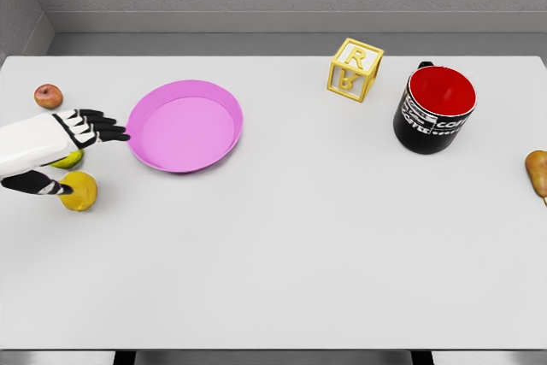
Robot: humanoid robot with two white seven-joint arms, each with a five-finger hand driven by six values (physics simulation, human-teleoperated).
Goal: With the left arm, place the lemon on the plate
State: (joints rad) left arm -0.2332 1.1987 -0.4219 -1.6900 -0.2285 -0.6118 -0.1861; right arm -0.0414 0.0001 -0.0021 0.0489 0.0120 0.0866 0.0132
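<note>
A yellow lemon (79,192) lies on the white table near its left edge. My left hand (85,158) comes in from the left edge, just above and behind the lemon. Its black fingers (96,126) stretch out toward the pink plate (224,108), and the thumb tip rests against the lemon's left side. The hand is open and holds nothing. The plate lies right of the hand, its rim almost touching the fingertips. A yellow-green fruit (70,161) is partly hidden under the palm.
A small red apple (49,96) sits behind the hand at the far left. A yellow letter cube (354,69) and a black mug (434,110) with a red inside stand at the back right. A pear (538,173) lies at the right edge.
</note>
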